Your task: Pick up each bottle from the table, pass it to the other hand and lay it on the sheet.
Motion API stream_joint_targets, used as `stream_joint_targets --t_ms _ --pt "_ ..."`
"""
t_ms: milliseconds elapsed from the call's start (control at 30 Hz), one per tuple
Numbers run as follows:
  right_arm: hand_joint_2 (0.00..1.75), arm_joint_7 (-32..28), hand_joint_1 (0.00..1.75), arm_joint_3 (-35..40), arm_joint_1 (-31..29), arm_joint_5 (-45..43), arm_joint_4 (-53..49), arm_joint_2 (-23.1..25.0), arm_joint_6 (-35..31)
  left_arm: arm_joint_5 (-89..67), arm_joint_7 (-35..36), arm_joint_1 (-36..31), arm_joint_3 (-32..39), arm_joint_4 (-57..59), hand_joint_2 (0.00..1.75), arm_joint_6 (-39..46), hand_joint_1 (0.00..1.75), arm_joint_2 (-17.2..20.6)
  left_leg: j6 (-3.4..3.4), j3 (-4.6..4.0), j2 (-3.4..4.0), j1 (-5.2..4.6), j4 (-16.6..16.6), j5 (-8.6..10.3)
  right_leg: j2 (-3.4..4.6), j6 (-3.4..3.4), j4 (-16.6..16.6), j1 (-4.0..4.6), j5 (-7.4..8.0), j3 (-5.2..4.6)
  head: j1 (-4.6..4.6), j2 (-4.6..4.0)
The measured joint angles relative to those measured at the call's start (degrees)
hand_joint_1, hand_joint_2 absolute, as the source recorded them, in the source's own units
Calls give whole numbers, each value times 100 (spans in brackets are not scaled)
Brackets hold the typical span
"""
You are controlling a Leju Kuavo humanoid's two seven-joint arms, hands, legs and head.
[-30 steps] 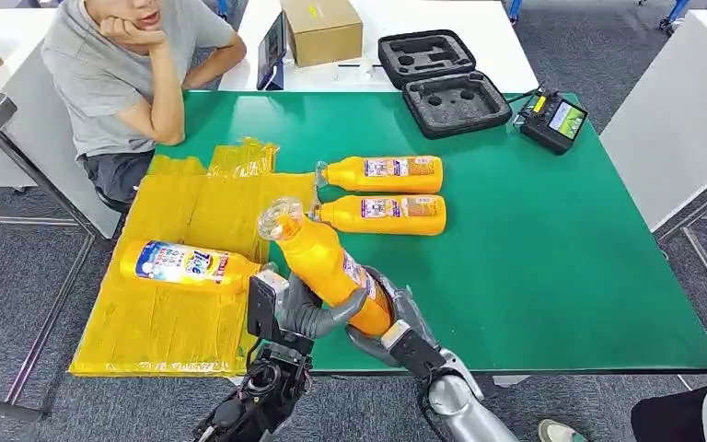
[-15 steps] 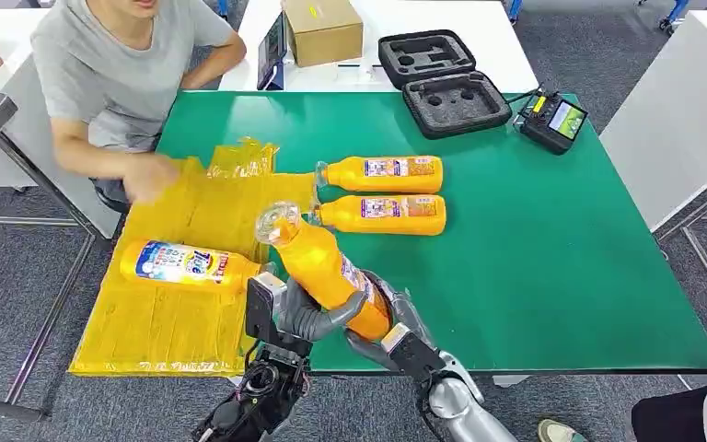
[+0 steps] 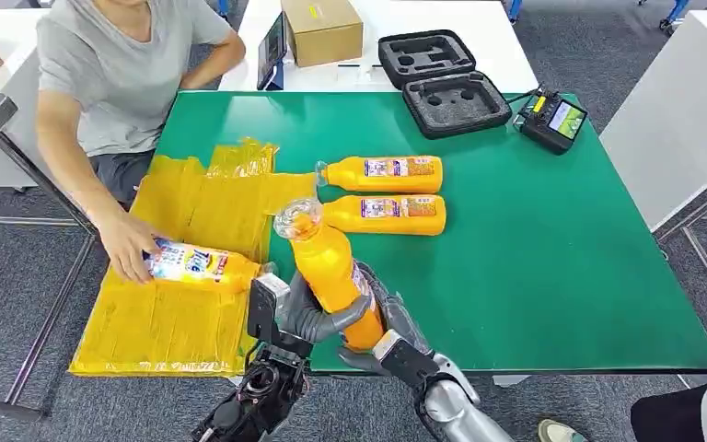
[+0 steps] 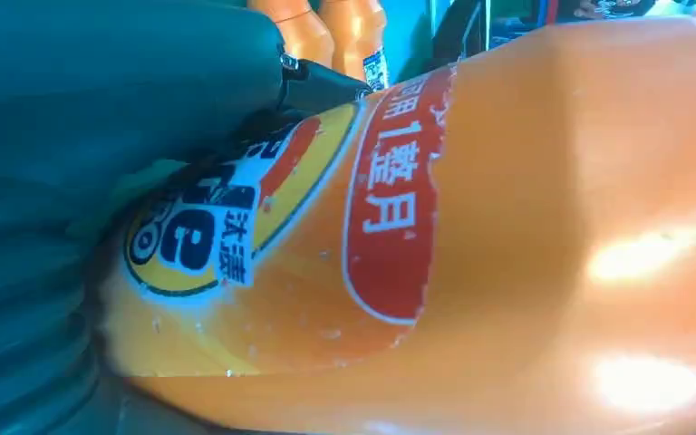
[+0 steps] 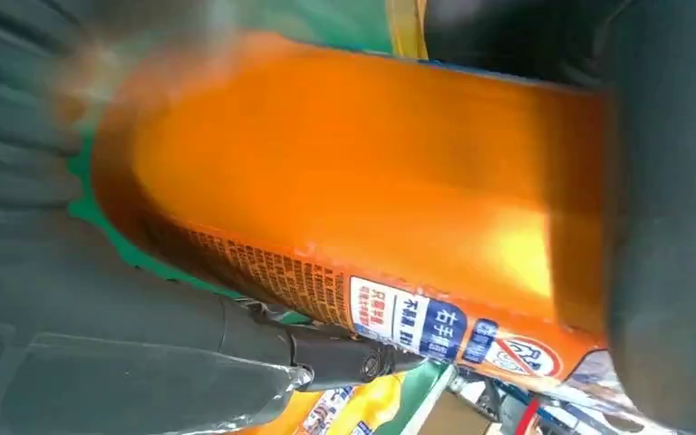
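Bright, even overhead light is falling across the green table (image 3: 534, 258), casting only soft shadows. Glare spots are shining on the held bottle (image 4: 544, 272) beyond the fingers. Both wrist views are looking soft and too close, with motion blur smearing the right one.

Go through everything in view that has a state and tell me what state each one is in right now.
Held bottle: near upright, gripped by both hands.
Left hand: grips held bottle.
Right hand: grips held bottle.
Two bottles on table: lying flat, side by side.
Bottle on sheet: lying, a person's hand on it.
Foam case: open, empty.
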Motion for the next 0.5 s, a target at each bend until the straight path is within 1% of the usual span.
stream_joint_targets --t_ms 500 --pt "175 0 0 2 -47 -2 61 48 0 -44 0 0 4 0 175 -6 175 0 0 0 0 0 0 0 0 0 0 0 0 0 -2 0"
